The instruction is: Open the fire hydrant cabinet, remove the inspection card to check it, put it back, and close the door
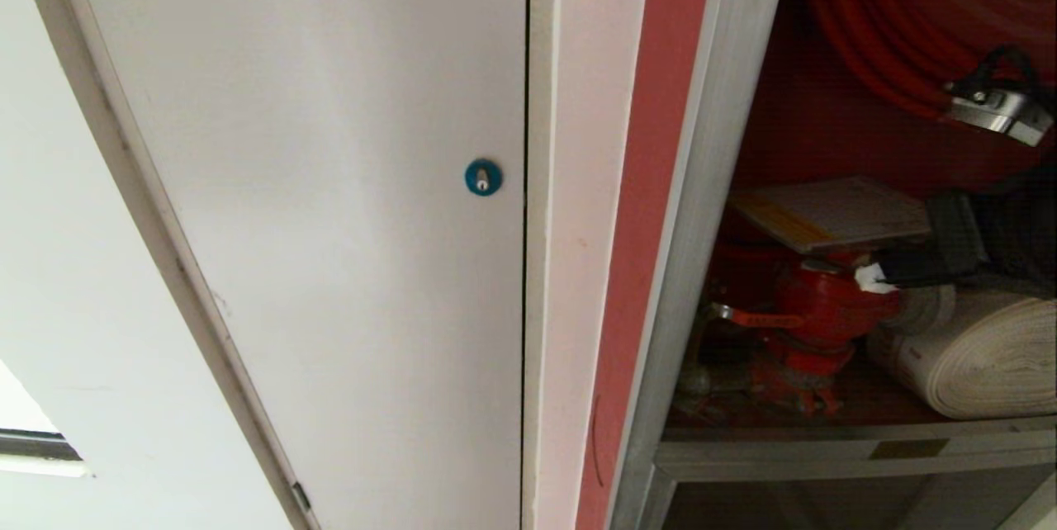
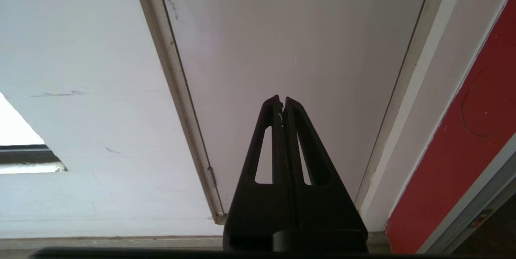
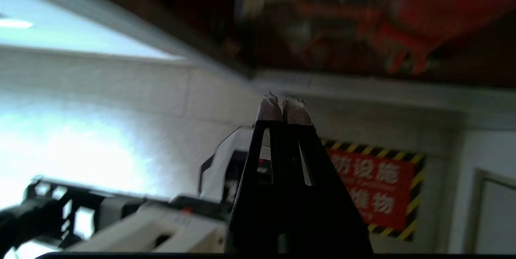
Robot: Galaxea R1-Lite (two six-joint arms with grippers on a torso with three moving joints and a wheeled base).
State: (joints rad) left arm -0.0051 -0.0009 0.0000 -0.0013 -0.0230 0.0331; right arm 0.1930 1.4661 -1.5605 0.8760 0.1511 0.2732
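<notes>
The fire hydrant cabinet (image 1: 712, 183) stands open at the right of the head view, red inside. The tan inspection card (image 1: 830, 212) lies flat on top of the red valve (image 1: 817, 307). My right gripper (image 1: 874, 276) reaches in from the right, its white-taped tips just under the card's near edge and beside the valve. In the right wrist view the right gripper (image 3: 282, 107) is shut with nothing between its tips. The left gripper (image 2: 281, 101) is shut and parked facing the white panel. The door is out of view.
A white rolled hose (image 1: 983, 357) lies to the right of the valve, with the red hose reel (image 1: 892, 10) and a silver nozzle (image 1: 999, 111) above. A white panel with a blue lock (image 1: 483, 177) fills the left. A red hazard-striped floor sign (image 3: 375, 190) lies below.
</notes>
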